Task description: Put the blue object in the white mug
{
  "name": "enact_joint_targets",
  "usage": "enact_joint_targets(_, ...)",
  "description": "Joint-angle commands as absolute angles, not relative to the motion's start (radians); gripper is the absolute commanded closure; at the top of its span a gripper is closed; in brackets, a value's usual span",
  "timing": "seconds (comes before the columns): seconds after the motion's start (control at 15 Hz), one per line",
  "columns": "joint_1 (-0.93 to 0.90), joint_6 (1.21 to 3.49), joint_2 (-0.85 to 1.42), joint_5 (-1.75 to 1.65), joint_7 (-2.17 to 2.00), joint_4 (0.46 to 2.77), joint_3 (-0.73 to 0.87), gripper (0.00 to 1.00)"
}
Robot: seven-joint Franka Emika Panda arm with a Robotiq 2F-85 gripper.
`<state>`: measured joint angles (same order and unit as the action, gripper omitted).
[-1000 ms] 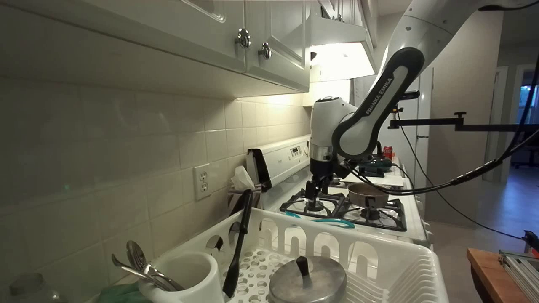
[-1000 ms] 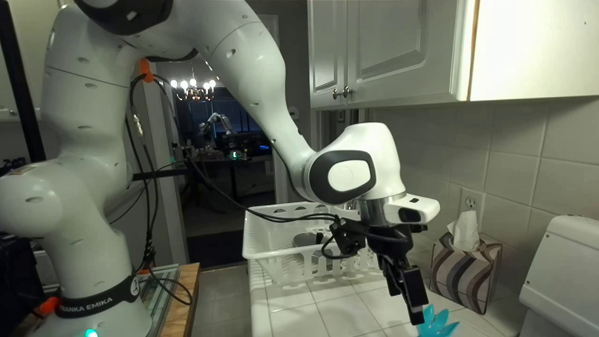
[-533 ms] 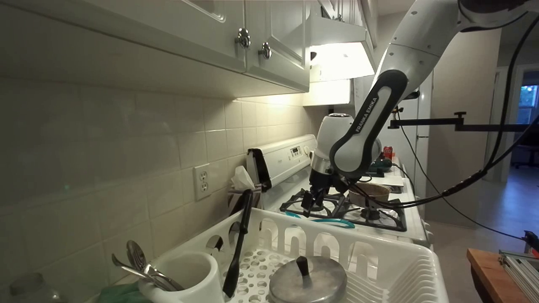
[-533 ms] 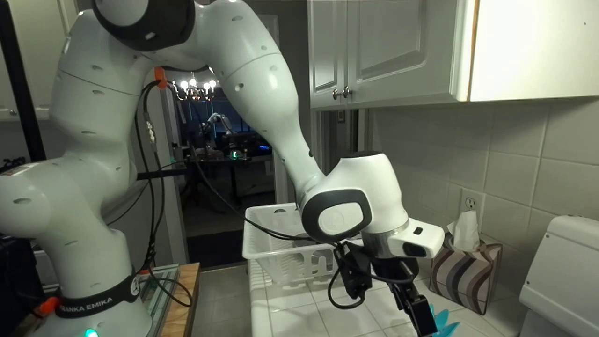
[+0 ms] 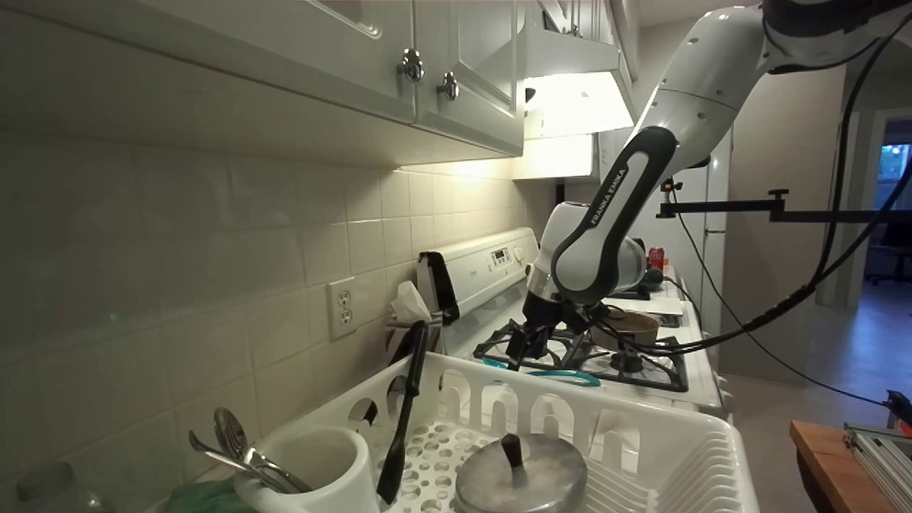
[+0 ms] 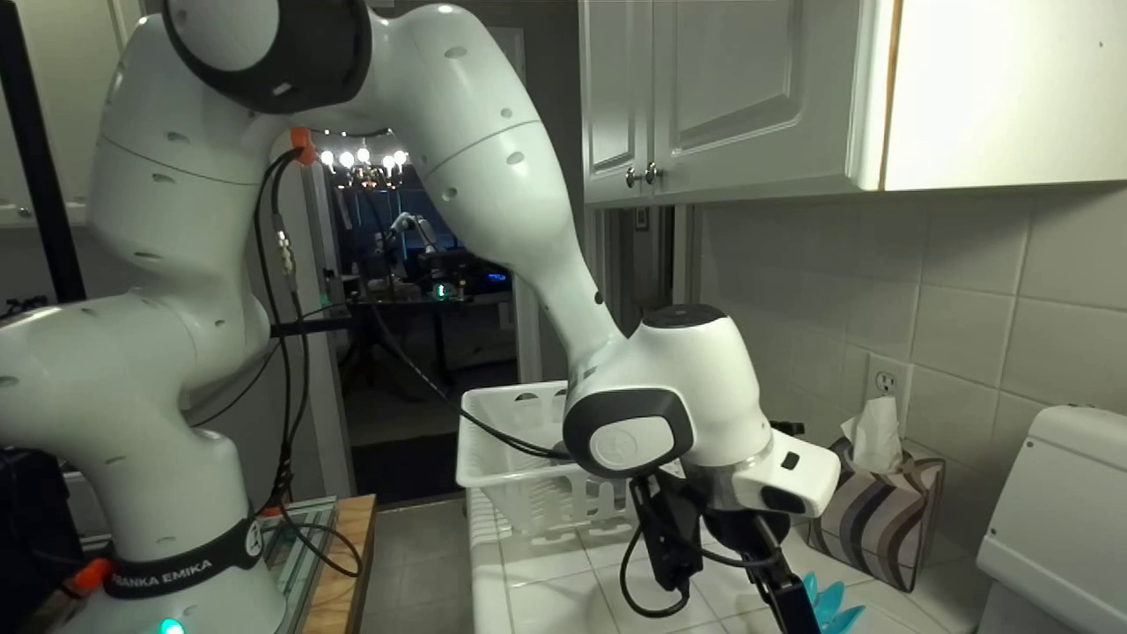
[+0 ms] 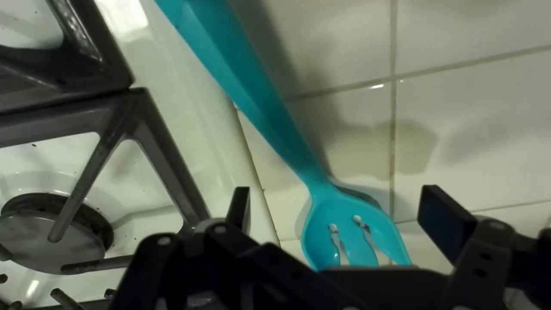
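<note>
The blue object, a teal fork-like utensil (image 7: 254,94), lies along the seam between stove edge and tiled counter. In an exterior view its handle (image 5: 570,376) shows beyond the dish rack; in an exterior view its prongs (image 6: 832,608) show beside the gripper. My gripper (image 7: 340,215) is open above it, fingers on either side of the pronged head, with gaps on both sides. The prong tips are hidden by the gripper body. The gripper also shows low over the counter in an exterior view (image 5: 520,353). The white mug (image 5: 353,484) stands upright at the near left, holding metal spoons.
A white dish rack (image 5: 670,434) holds a metal lid (image 5: 524,479) and a black utensil (image 5: 402,427) leaning on its wall. Black stove grates (image 7: 163,159) lie beside the blue utensil. A pot (image 5: 634,331) sits on the stove. A tissue box (image 6: 872,515) stands by the wall.
The arm has lowered and its wrist has tilted, bringing the gripper down closer to the counter by the blue utensil. The utensil and mug have not moved.
</note>
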<state>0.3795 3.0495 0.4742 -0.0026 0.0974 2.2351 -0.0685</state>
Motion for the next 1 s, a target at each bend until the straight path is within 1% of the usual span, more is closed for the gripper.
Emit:
enact_joint_targets(0.0, 0.411, 3.066, 0.506, 0.03, 0.156, 2.214, -0.093, 0.0)
enact_joint_targets(0.33, 0.417, 3.053, 0.525, 0.032, 0.158, 2.2, -0.101, 0.0)
enact_joint_targets(0.4, 0.417, 3.053, 0.528, 0.032, 0.158, 2.196, -0.103, 0.25)
enact_joint_targets(0.47, 0.418, 3.052, 0.531, 0.031, 0.16, 2.192, -0.106, 0.28)
enact_joint_targets(0.53, 0.416, 3.051, 0.533, 0.03, 0.159, 2.189, -0.105, 0.34)
enact_joint_targets(0.6, 0.416, 3.05, 0.534, 0.029, 0.159, 2.186, -0.106, 0.43)
enact_joint_targets(0.93, 0.419, 3.023, 0.524, 0.027, 0.165, 2.182, -0.112, 0.78)
